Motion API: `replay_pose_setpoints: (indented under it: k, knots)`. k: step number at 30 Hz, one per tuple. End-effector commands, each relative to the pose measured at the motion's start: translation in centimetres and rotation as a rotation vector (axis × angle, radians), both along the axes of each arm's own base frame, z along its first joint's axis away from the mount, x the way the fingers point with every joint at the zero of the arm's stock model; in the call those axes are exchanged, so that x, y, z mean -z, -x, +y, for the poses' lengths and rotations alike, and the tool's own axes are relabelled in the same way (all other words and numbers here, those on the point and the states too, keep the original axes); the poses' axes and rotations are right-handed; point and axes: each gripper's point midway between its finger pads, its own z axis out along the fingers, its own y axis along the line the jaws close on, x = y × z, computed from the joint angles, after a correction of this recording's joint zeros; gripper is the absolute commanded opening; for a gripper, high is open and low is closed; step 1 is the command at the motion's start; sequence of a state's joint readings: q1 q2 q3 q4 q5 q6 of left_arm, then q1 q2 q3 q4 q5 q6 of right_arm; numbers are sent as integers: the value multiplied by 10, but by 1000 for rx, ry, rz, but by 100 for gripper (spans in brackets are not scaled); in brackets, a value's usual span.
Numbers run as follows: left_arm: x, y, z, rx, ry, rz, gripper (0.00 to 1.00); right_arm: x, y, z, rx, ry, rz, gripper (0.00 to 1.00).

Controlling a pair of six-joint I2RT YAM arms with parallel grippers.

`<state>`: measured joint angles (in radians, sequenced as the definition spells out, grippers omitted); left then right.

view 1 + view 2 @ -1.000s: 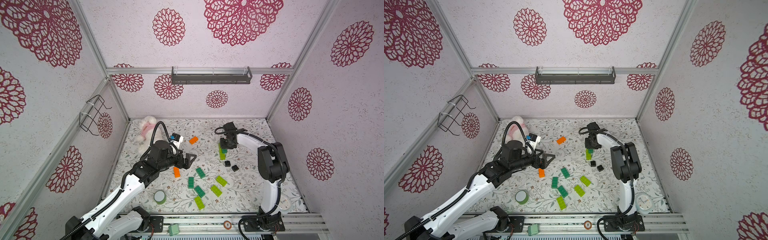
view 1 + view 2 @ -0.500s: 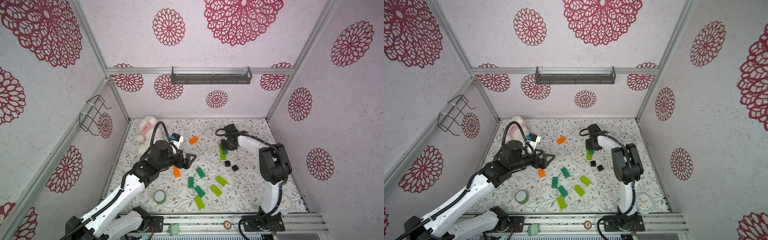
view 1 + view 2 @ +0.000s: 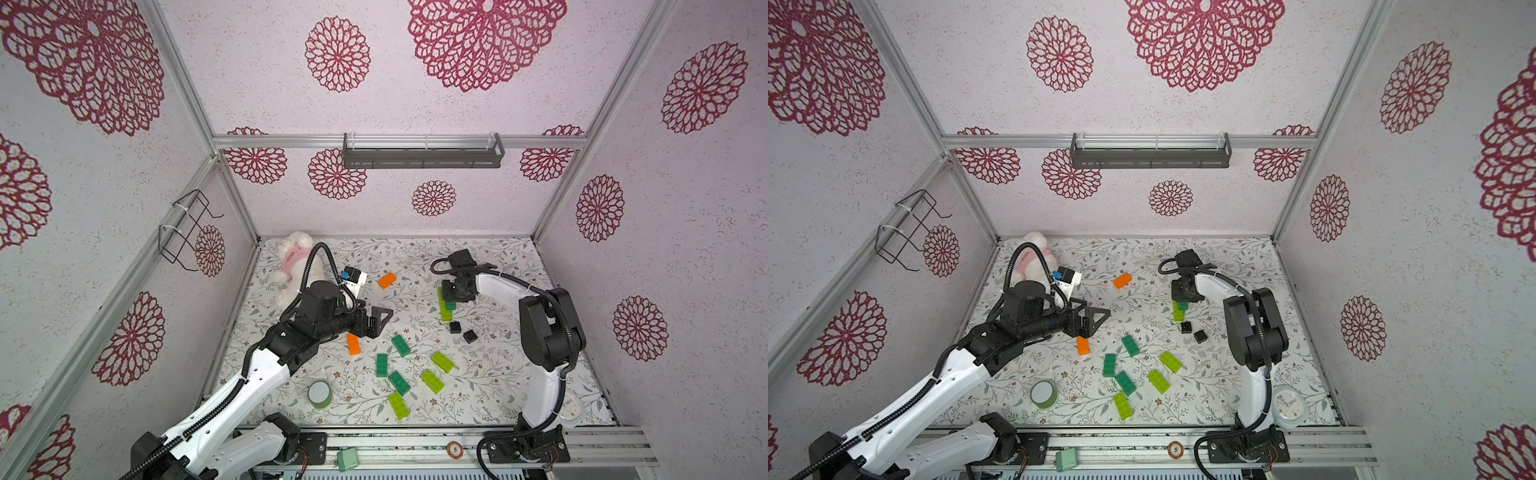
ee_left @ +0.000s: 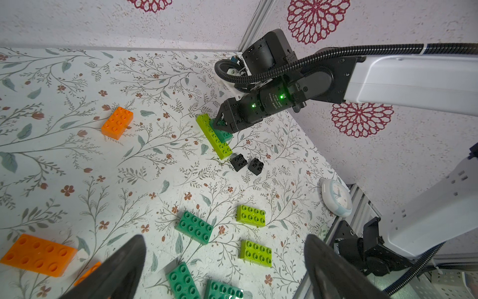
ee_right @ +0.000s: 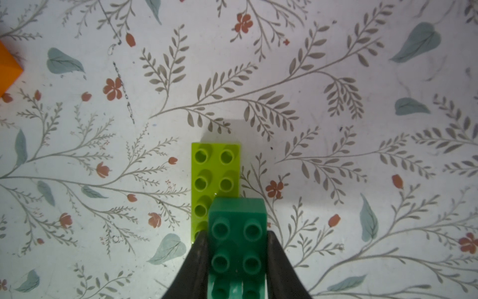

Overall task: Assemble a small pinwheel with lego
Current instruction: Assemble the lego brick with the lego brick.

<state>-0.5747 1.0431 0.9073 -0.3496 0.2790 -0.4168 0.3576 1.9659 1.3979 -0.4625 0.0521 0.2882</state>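
My right gripper (image 5: 236, 234) is shut on a dark green lego brick (image 5: 237, 246), studs up. That brick sits over one side of a long lime green lego piece (image 5: 214, 176) lying on the mat, also seen as a lime green piece (image 3: 444, 309). Whether the two are pressed together I cannot tell. Two black square bricks (image 3: 455, 327) (image 3: 470, 336) lie just in front. My left gripper (image 3: 380, 322) hangs open and empty above an orange brick (image 3: 353, 344). Its fingertips (image 4: 137, 243) frame loose dark green (image 4: 194, 227) and lime green bricks (image 4: 256, 252).
A second orange brick (image 3: 387, 280) lies further back. A green tape roll (image 3: 319, 393) stands at the front left, a plush toy (image 3: 296, 257) in the back left corner and a small clock (image 3: 1287, 406) at the front right. A mint-green box (image 3: 347, 459) rests on the front rail.
The right arm's elbow has drifted slightly to the right while its gripper stays shut on the dark green brick over the lime piece. The left arm has not moved.
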Motion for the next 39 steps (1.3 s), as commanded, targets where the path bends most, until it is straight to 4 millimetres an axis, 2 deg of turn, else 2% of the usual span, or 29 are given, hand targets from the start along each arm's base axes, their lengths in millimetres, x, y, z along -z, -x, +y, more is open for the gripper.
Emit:
replay_pose_setpoints:
  k: [1,7,12,18,23,26,32,39]
  knots:
    - [-10,-5,0,-2,12,-29,97,44,43,-19,-1,100,178,0]
    - [-8,-6,-1,-3,9,-24,97,64,58,-18,-18,115,246,0]
    - [-7,-7,0,-9,6,-22,97,66,57,-14,-30,127,249,0]
    - [-6,-9,1,-14,0,-19,97,41,39,2,-18,91,171,0]
    - [-5,-9,0,-10,1,-15,97,15,19,27,-11,58,92,0]
    - [-4,-8,0,-11,-1,-14,97,8,15,39,-12,42,74,0]
    - [-7,-7,1,-15,1,-22,97,7,23,55,-27,29,80,1]
    - [-8,-7,1,-11,5,-22,97,14,29,45,-1,73,79,2]
